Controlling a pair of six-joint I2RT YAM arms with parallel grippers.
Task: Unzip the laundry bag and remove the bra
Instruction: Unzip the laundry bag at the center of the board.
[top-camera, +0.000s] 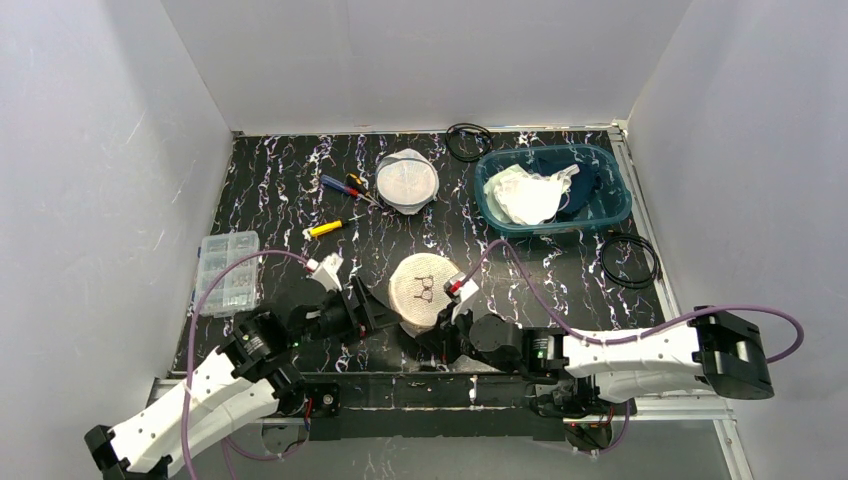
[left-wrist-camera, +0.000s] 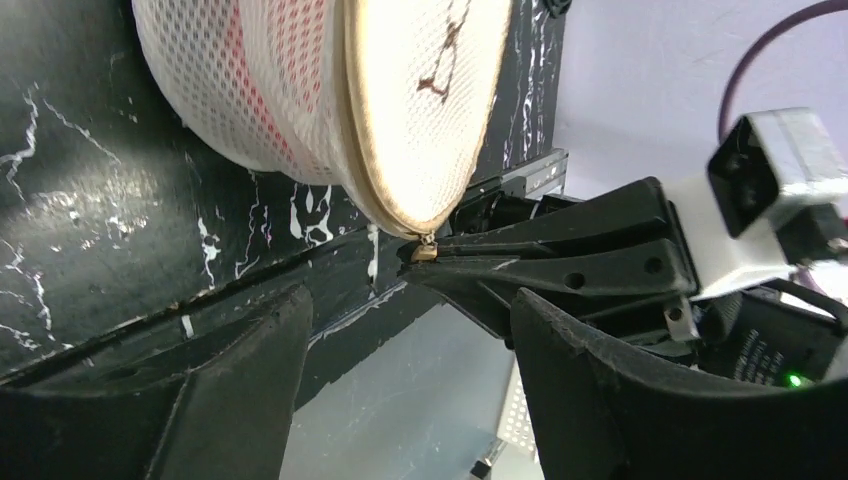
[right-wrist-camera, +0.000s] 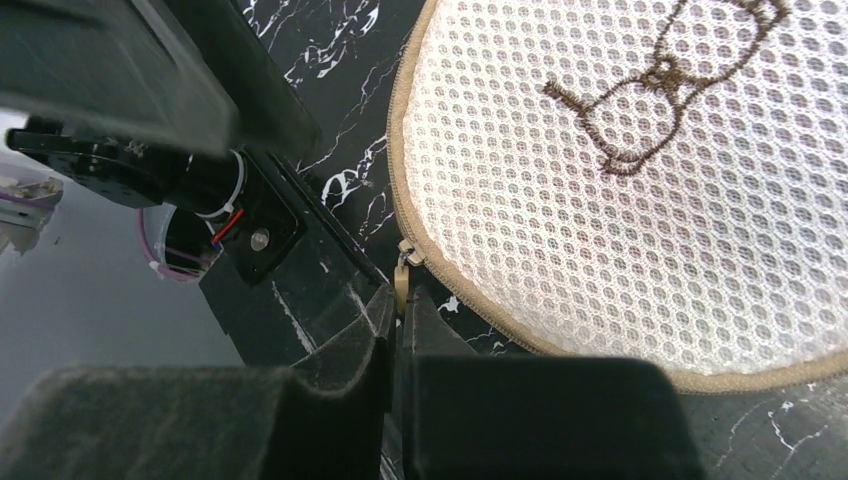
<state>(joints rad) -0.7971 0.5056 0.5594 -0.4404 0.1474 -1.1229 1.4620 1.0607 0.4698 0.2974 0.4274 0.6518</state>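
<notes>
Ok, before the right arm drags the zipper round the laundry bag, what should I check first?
1. Right gripper shut on the zipper pull: ok.
2. Left gripper bracing the laundry bag: not ok. Its jaws stand open, and the bag is not between them.
3. Zipper closed along the visible rim: ok, nothing is opened yet.
4. Bra inside: cannot tell. Only something red shows through the mesh.
5. Room around the bag: ok. The yellow tool and the clear parts box lie apart from it.
</notes>
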